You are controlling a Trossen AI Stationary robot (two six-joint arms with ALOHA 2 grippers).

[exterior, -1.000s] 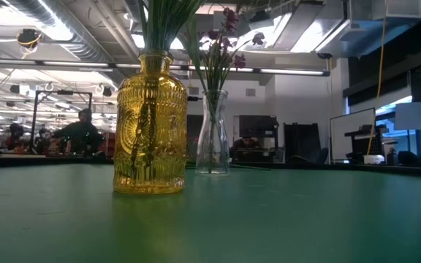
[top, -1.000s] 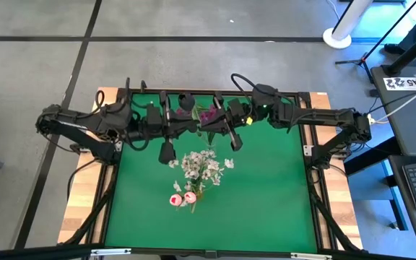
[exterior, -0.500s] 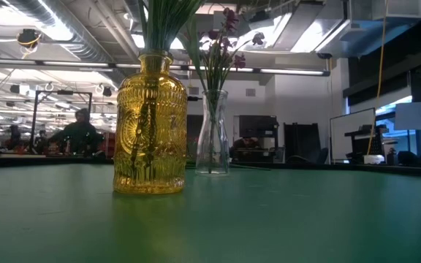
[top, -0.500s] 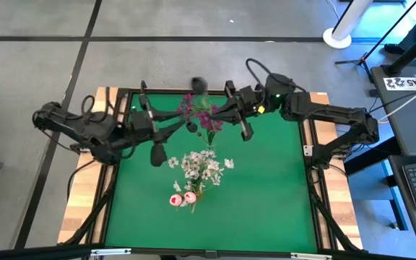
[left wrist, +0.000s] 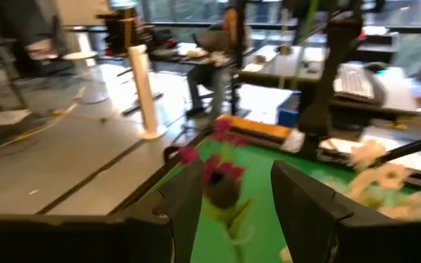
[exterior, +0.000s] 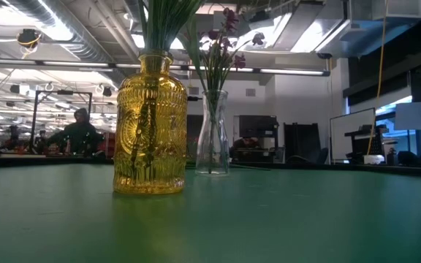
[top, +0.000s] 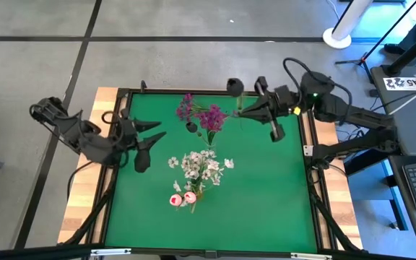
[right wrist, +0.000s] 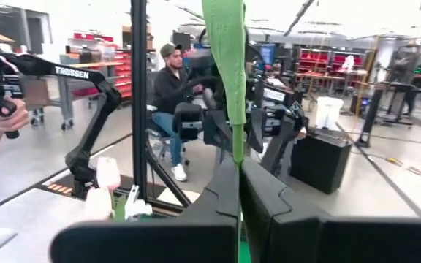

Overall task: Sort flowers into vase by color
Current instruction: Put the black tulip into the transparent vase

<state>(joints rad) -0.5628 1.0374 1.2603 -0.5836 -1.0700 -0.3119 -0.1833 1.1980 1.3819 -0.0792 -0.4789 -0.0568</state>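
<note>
Both arms have drawn back from the clear vase [top: 209,136]: the left hand [top: 144,143] now gapes empty well off to the left, the right hand [top: 248,110] pinches a green stem [right wrist: 229,66], so purple flowers [top: 206,115] look placed.

The left pincer [top: 147,139] is held at the left edge of the bench, its fingers [left wrist: 298,197] spread apart and empty. The right pincer [top: 245,110] is extended near the far right edge, its fingers [right wrist: 258,193] pressed together on a green stem [right wrist: 229,80].
</note>
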